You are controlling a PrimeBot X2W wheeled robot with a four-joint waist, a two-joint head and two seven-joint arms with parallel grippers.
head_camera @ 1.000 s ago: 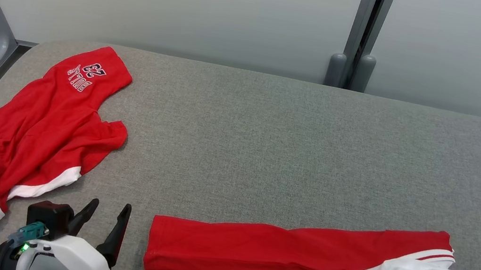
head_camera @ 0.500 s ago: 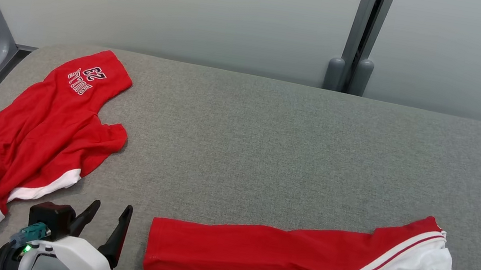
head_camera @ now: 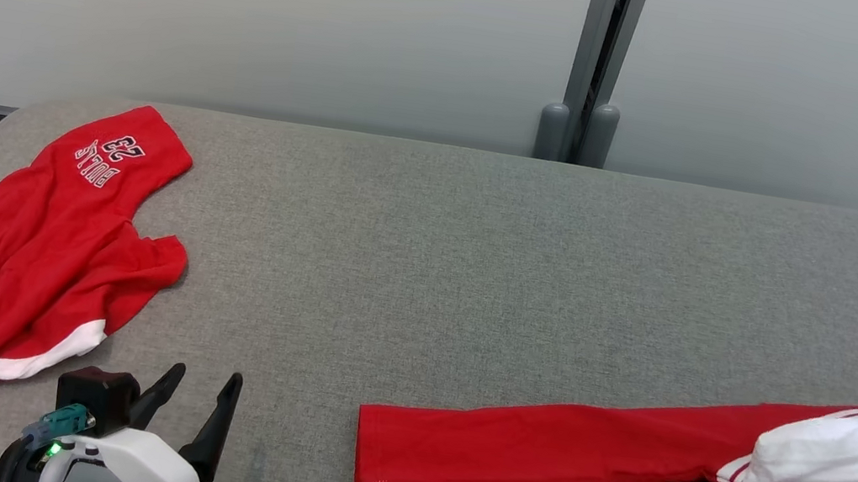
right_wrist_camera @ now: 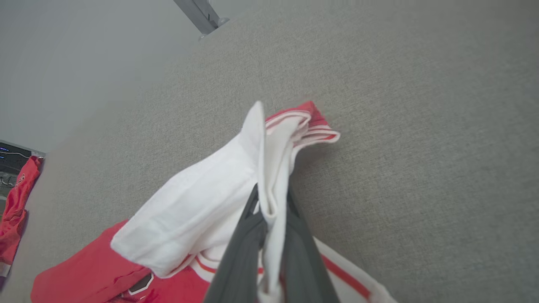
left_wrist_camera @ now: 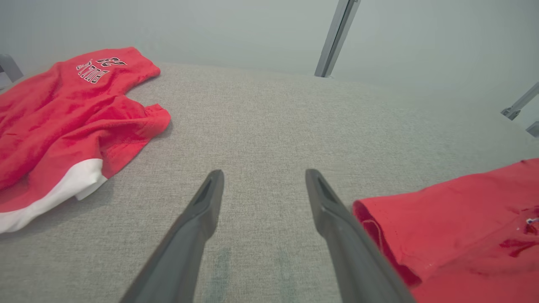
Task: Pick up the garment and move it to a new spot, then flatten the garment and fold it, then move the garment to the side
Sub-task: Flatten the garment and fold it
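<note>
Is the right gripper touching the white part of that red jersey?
Touching. In the right wrist view, the right gripper has its fingers shut on the jersey's white fold.

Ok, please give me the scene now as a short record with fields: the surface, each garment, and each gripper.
table: grey, padded
shirt: red with white trim, lying long and folded at the near right
white part: right end of the shirt, raised off the table
shorts: red, crumpled, at the left, print "BULLS 23"
left gripper: open, empty, over the table between shorts and shirt
right gripper: shut on the white part
</note>
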